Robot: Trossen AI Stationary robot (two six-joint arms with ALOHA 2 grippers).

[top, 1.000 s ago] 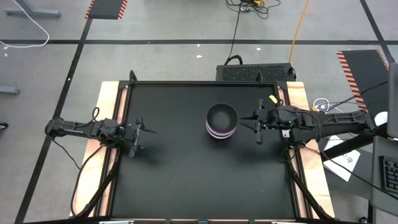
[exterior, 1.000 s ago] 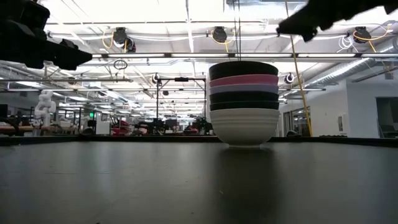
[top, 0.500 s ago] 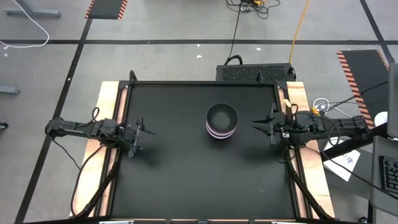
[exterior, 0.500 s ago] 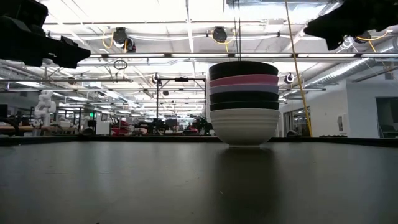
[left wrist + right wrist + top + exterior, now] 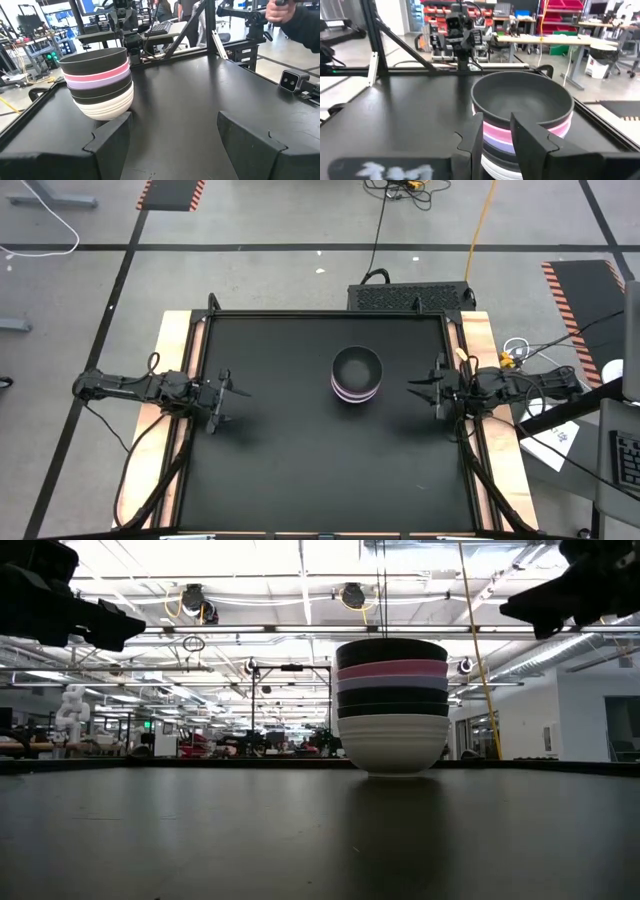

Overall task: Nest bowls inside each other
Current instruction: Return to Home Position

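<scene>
A nested stack of round plastic bowls (image 5: 356, 375), black uppermost, stands on the black worktop (image 5: 280, 465) between the spread left end effector (image 5: 219, 399) and the parted right end effector (image 5: 438, 388), touching neither.

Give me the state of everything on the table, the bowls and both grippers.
Bowl stack: nested upright, white bottom, black top, nothing gripping it.
Top black bowl: empty.
Left gripper: open, empty, near the left edge of the table.
Right gripper: open, empty, near the right edge, clear of the stack.
</scene>
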